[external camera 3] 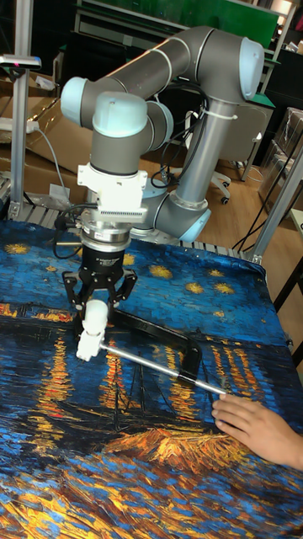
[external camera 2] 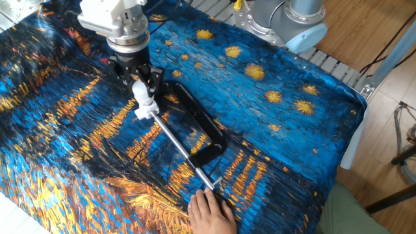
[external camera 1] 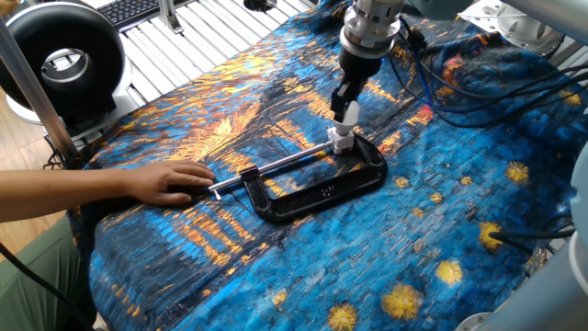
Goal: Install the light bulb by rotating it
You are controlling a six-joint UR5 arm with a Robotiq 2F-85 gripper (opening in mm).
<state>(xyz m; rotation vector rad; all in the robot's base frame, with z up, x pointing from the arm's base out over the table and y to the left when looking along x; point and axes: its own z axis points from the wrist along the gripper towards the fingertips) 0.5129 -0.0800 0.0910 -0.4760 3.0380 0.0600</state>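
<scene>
Hand: the hand (external camera 2: pixel 139 90) comes from above and pinches the bulb (external camera 2: pixel 140 91) between two black fingers (external camera 3: pixel 71 295).
Bulb: it stands upright on the socket (external camera 2: pixel 145 111), at the far end of the clamp (external camera 2: pixel 201 130), on the painted cloth (external camera 2: pixel 273 130) of the counter.
Person: one human hand (external camera 1: pixel 170 182) rests on the free end of the clamp screw (external camera 1: pixel 276 165), I think to keep it from moving.
Risk: if the bulb is tilted, the thread may jam; if the clamp slips, the socket may turn together with the bulb.
Risk: a too strong squeeze could break the globe.
Count: one bulb, one socket, one clamp, one robot arm, one human hand.
</scene>
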